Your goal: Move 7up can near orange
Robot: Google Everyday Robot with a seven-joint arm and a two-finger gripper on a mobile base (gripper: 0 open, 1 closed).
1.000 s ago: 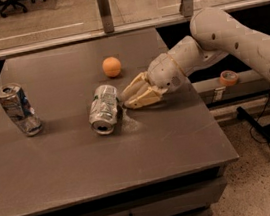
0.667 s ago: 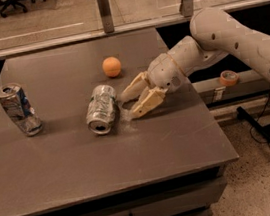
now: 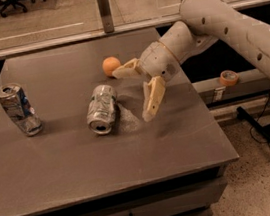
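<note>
The 7up can (image 3: 101, 109), silver with green and white marks and a dented body, lies on its side near the middle of the grey table (image 3: 82, 163), its open end toward the table's front edge. The orange (image 3: 111, 65) sits behind it, a short gap away. My gripper (image 3: 135, 92) hangs just right of the can, open and empty. One finger (image 3: 126, 70) reaches toward the orange, the other finger (image 3: 154, 98) points down at the table. It does not touch the can.
A silver can with blue marks (image 3: 19, 109) stands upright at the table's left. The table's right edge is close under my arm. A roll of tape (image 3: 229, 76) lies on a low shelf beyond it. A rail with posts (image 3: 104, 8) runs behind the table.
My gripper has opened wide and lifted a little, staying to the right of the 7up can. The can, the orange and the blue can have stayed in place.
</note>
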